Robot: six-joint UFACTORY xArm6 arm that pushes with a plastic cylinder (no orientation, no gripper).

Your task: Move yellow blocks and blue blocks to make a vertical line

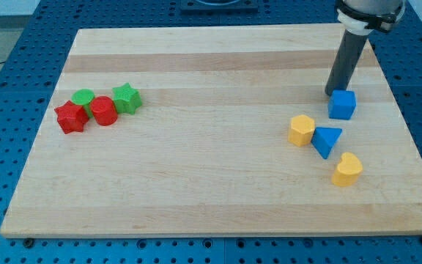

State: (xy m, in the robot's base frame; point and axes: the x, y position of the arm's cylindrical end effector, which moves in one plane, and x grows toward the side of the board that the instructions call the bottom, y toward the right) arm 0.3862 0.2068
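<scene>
Under everything we see a pale wooden board (pixel 218 183) resting on a blue perforated table (pixel 20 44). Starting at the view's left, four blocks huddle close together: a red star (pixel 70 117), a green cylinder (pixel 84 97) behind it, a red cylinder (pixel 103 111) and a green star (pixel 127 98), all set near the board's left edge. From there a wide bare stretch of wood runs across the middle. Toward the view's right come our task pieces: a yellow hexagonal block (pixel 301 130), a blue triangle (pixel 327 140) touching or just beside it, a yellow heart (pixel 347 169) lower down, and a blue cube (pixel 342 104) above them, not far from the right edge. We carry no claw, only a rod; my tip (pixel 331 94) sits just left of the blue cube's upper corner, apparently touching it.
</scene>
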